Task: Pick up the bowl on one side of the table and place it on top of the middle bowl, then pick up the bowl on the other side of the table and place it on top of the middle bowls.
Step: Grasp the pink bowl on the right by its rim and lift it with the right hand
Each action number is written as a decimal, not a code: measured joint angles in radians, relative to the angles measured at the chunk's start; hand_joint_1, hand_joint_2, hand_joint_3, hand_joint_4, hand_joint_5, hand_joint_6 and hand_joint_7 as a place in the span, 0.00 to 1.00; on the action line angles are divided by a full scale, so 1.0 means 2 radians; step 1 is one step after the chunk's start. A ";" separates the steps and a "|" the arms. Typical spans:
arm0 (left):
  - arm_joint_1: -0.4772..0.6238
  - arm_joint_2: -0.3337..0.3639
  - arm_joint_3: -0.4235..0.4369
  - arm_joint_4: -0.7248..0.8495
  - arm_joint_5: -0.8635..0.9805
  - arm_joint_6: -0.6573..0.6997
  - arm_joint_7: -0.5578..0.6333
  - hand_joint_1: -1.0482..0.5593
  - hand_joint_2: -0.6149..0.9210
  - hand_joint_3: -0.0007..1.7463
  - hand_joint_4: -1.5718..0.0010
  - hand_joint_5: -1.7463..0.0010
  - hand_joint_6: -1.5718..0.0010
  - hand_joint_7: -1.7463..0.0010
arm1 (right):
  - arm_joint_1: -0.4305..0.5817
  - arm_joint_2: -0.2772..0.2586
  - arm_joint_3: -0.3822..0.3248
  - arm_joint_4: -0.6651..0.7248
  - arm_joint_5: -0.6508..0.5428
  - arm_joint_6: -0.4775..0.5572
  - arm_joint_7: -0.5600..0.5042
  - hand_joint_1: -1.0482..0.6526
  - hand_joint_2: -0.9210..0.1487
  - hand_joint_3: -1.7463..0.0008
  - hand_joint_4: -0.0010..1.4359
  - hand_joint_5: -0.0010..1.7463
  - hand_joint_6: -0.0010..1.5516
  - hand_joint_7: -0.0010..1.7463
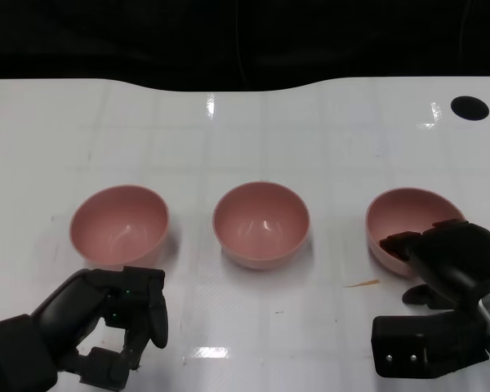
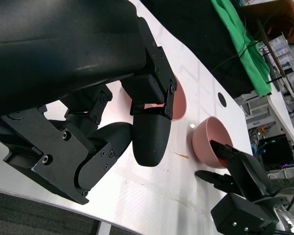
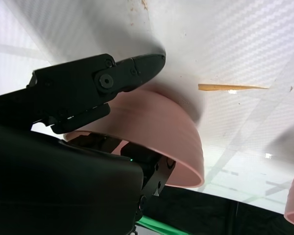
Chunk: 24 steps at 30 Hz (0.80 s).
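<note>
Head view: three empty pink bowls sit in a row across the middle of the white counter (image 1: 310, 131). The right hand (image 1: 441, 253), lower right, straddles the right bowl's near rim, apparently to lift it onto the middle bowl (image 1: 261, 222). The left hand (image 1: 126, 314), lower left, hangs empty and loosely curled, just below the left bowl (image 1: 118, 224).

Left wrist view: fingers (image 2: 149, 137) hold nothing.

Right wrist view: one finger (image 3: 132, 71) lies outside the wall, others reach inside.
</note>
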 measured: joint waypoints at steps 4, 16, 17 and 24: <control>0.000 0.000 0.000 0.001 0.000 -0.002 0.000 0.55 0.69 0.77 0.42 0.04 0.46 0.15 | -0.007 0.001 0.002 0.026 0.011 -0.026 -0.046 0.49 0.00 1.00 0.54 0.58 0.65 0.02; 0.002 0.000 0.000 -0.002 0.000 0.000 0.000 0.55 0.66 0.80 0.43 0.02 0.46 0.15 | -0.044 0.007 0.008 0.132 0.025 -0.103 -0.212 0.52 0.50 0.34 0.69 1.00 0.48 0.99; 0.002 0.000 0.000 -0.002 0.000 0.000 0.000 0.55 0.66 0.80 0.42 0.02 0.46 0.15 | -0.046 0.009 0.007 0.133 0.029 -0.105 -0.216 0.52 0.49 0.33 0.68 1.00 0.48 1.00; 0.002 0.000 0.000 -0.002 0.000 0.000 0.000 0.55 0.67 0.79 0.42 0.02 0.46 0.15 | -0.049 0.012 -0.001 0.093 0.043 -0.105 -0.218 0.49 0.35 0.42 0.67 1.00 0.47 1.00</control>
